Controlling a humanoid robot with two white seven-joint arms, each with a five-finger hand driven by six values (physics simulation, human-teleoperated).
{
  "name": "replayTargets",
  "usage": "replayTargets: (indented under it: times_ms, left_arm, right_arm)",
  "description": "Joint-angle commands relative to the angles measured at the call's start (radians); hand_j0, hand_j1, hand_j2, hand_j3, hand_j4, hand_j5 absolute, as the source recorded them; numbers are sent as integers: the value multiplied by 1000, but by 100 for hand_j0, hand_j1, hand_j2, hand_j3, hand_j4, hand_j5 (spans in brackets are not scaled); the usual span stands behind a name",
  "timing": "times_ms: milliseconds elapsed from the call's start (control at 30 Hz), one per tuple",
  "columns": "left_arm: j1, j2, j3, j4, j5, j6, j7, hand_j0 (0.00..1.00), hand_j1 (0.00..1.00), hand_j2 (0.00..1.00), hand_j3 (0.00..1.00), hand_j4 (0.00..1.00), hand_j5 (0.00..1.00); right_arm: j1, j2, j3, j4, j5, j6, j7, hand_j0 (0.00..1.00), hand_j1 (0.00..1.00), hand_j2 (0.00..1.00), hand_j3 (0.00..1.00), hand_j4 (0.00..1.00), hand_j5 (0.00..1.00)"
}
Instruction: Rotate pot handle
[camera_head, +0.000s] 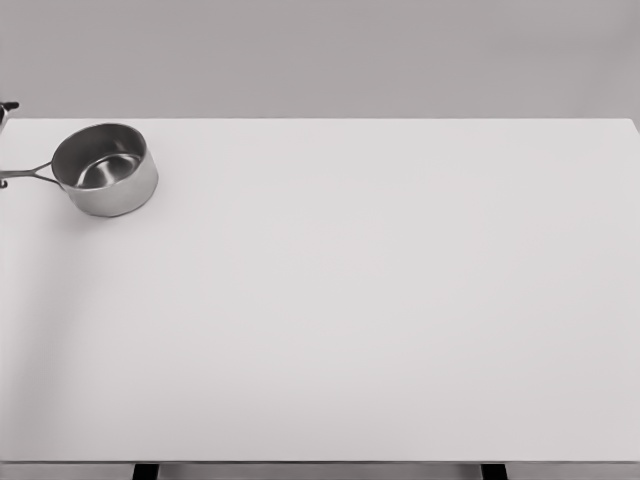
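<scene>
Standing upright on the white bench (350, 300), in its far left corner: a small metal pot (105, 170). Round, with straight low walls, of brushed steel, silver-grey outside and darker inside. Open on top, with the flat shiny bottom visible through the mouth and a bright reflection on the inner wall. Thin rim, a little lighter than the wall below it. Soft faint shadow under the near side of the body, on the bench.

Fixed to the left side of the pot, just under the rim: a long thin handle (28, 173), also of metal, dark grey. Pointing to the left, almost parallel to the far edge of the bench, turned only slightly towards the near side. Cut by the left border of the view, so its end not visible.

Farther back than the handle, at the same left border: a small dark fingertip of a gripper, mostly cropped. Apart from the pot, not touching it.

Fingers of both hands outside the view, except for dark fingertips of one at the left border, by the pot's handle; cannot tell whether wide, narrow or holding something.

Behind the bench, a plain grey wall (320, 50). At the lower edge, under the bench top, two dark supports (145, 471), well apart from each other.
</scene>
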Motion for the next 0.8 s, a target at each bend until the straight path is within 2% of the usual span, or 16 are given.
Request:
replayTargets:
  times_ms: [0, 767]
  left_arm:
    - [0, -8, -4, 5, -3, 0, 1, 100, 100, 100, 100, 100, 100]
    - [-46, -19, -19, 50, -11, 0, 2, 100, 100, 100, 100, 100, 100]
  right_arm:
    - [0, 0, 0, 0, 0, 0, 0, 100, 100, 100, 100, 100, 100]
    - [0, 0, 0, 0, 0, 0, 0, 100, 100, 100, 100, 100, 100]
